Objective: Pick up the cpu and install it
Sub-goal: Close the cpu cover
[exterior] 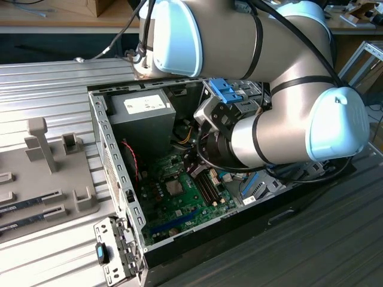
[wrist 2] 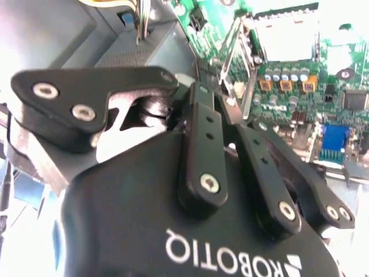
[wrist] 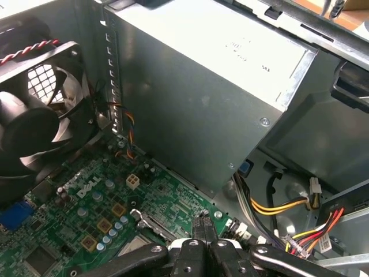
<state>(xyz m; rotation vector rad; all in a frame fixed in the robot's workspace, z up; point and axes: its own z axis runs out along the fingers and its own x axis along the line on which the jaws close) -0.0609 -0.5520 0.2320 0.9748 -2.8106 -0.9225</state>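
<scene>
Arm (exterior: 269,137) nearest, reaching into open computer case (exterior: 114,149); motherboard (exterior: 179,209) on case floor; cpu (exterior: 175,188) flat in socket, just beside gripper (wrist: 202,228), toward exterior view's left; gripper tips pressed together, apparently pinching nothing.

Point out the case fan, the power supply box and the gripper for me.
case fan (wrist: 36,118): first wrist view, on its dark hub.
power supply box (wrist: 190,109): first wrist view, on its grey side wall.
gripper (wrist: 203,228): first wrist view, at the black fingertips above the green motherboard (wrist: 75,213).
</scene>
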